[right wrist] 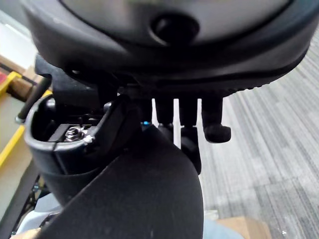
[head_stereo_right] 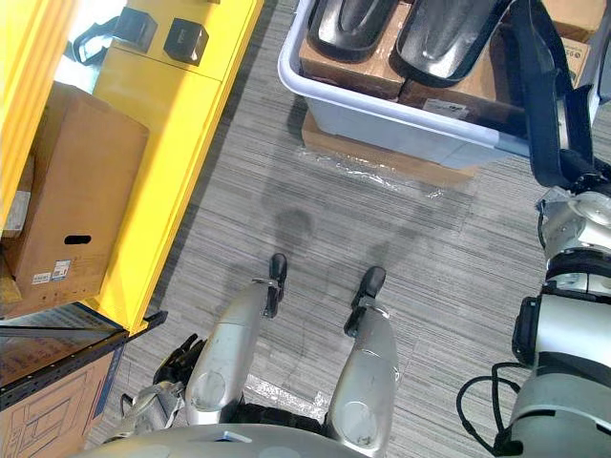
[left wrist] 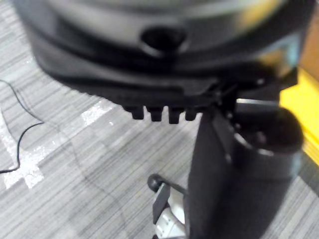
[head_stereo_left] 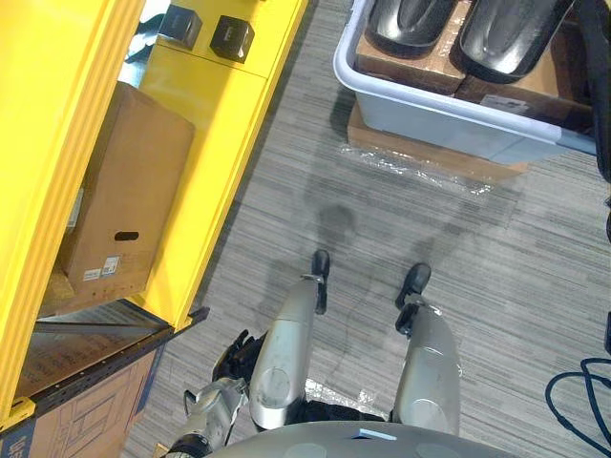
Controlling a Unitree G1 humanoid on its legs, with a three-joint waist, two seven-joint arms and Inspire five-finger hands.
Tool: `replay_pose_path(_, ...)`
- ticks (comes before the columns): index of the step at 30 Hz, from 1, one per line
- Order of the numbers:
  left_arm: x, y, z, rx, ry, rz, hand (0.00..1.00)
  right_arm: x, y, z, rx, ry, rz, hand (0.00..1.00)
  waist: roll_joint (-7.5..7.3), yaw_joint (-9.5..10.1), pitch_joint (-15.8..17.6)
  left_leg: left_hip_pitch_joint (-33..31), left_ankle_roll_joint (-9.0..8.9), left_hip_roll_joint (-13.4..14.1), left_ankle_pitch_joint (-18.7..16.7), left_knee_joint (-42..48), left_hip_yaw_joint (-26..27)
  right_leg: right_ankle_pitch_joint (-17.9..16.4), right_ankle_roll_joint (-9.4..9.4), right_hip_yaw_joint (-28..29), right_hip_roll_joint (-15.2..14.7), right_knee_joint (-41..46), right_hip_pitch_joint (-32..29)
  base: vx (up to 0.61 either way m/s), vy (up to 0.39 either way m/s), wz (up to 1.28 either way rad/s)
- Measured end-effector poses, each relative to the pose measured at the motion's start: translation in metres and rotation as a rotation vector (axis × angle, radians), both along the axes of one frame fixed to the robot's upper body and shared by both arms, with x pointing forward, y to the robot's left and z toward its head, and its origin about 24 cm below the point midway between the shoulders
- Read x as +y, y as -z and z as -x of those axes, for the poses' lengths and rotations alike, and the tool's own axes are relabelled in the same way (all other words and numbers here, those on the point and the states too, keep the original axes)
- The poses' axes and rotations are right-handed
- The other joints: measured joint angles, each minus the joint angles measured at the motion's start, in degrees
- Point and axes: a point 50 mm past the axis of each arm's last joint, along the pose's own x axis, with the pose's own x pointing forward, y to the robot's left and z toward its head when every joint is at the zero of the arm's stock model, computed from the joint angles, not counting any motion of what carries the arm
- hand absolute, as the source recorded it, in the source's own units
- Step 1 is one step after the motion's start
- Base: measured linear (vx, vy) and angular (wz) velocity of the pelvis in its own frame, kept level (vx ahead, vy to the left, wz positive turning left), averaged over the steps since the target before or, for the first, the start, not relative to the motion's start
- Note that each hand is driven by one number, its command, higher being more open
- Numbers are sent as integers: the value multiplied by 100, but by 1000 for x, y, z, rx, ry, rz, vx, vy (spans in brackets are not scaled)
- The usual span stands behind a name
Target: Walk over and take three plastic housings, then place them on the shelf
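Note:
Two black plastic housings lie in a pale grey bin on the floor ahead to my right. My right hand is held out ahead on my right, beside the bin, shut on another long black housing that rises past the bin's corner. In the right wrist view this housing passes under the thumb. Low at my left side, my left hand has relaxed fingers and holds nothing. The yellow shelf stands along my left.
The bin rests on flat cardboard, with crumpled clear plastic film on the carpet in front. Two small black boxes sit on the shelf's yellow deck. A brown carton stands inside the shelf.

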Motion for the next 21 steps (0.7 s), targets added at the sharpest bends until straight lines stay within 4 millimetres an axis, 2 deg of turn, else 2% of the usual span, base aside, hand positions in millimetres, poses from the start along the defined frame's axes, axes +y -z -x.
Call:
replay_pose_path(7, 1, 0, 0, -4, -1, -8, 100, 1, 13, 3, 17, 7, -22, 0, -6, -26, 4, 301, 6, -15, 30, -110, 22, 10, 17, 6, -6, -82, 288, 7, 15, 1)
replay_pose_path(11, 2, -2, -2, -22, 10, -35, 100, 0, 13, 4, -4, 36, -32, 0, -28, -45, 18, 444, 7, -17, 44, -216, 35, 2, 28, 1, 3, -151, 412, 0, 0, 0)
replay_pose_path(14, 5, -3, 0, -37, -4, -56, 100, 4, 22, 4, -35, 60, -36, 0, -147, -122, 85, 744, 2, -18, 44, -343, 41, -12, 36, 0, 8, -218, 683, 39, 22, 1)
replay_pose_path(15, 6, -4, 0, -49, -4, -69, 100, 6, 22, 3, -55, 64, -31, 0, -256, -160, 142, 815, -5, -20, 54, -398, 48, -13, 38, -2, 14, -272, 749, 41, 23, -3)
replay_pose_path(16, 8, -7, 0, -69, 0, -89, 100, 7, 21, 4, -85, 65, -22, 0, -265, -179, 119, 926, -10, -20, 65, -474, 75, -7, 47, -2, 19, -336, 839, 38, 21, -6)
replay_pose_path(17, 11, -10, -3, -88, -13, -100, 100, 7, 20, 6, -107, 71, 5, 0, -367, -194, 161, 1073, -19, -28, 93, -590, 99, 9, 72, -2, 25, -433, 965, 51, 22, -5)
replay_pose_path(18, 12, -12, -4, -103, -24, -103, 100, 8, 19, 8, -117, 76, 25, 0, -391, -200, 173, 1167, -24, -31, 105, -658, 105, 17, 83, -2, 30, -487, 1049, 52, 12, -5)
replay_pose_path(20, 19, -23, -10, -189, -63, -125, 100, 16, 21, 11, -164, 84, 99, 0, -602, -269, 182, 1563, -50, -31, 171, -956, 137, 44, 92, 2, 67, -714, 1399, 80, 0, -2)
replay_pose_path(21, 21, -27, -13, -214, -72, -130, 100, 19, 21, 11, -176, 85, 120, 0, -652, -304, 164, 1656, -63, -31, 186, -1030, 138, 59, 83, -3, 81, -781, 1488, 98, -21, -1)
